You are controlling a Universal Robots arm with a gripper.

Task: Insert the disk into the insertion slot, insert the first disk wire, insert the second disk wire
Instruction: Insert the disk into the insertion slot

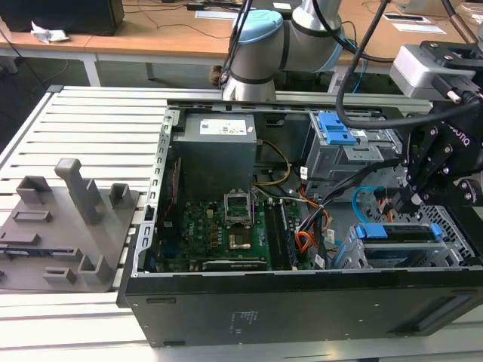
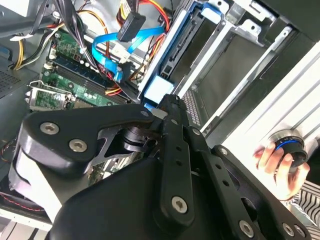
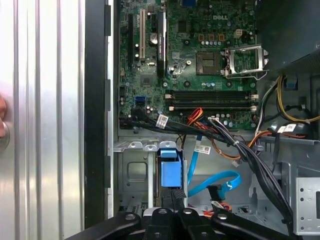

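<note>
Touching the blue caddy end of the disk [image 3: 170, 172], the end effector [image 3: 176, 194] is closed to a narrow tip and grips nothing. The disk sits right beneath it in the insertion slot [image 3: 132, 172]. Just beside the tip, the second disk wire [image 3: 220, 181] curves in a loop. Farther off lies the motherboard [image 3: 200, 50], toward which the disk's long axis points.

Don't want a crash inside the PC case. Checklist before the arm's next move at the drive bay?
1. Flat silver disk in bright blue plastic caddy inside the low perforated sheet-metal insertion slot: ok.
2. Thin flat light-blue data cable plugged into the disk: not ok, its connector appears to hang free.
3. Black gripper over the caddy's end: ok.
4. Gripper load: cannot tell.
5. Person's hand clear of the slotted aluminium table: not ok, it is beside the case.
</note>
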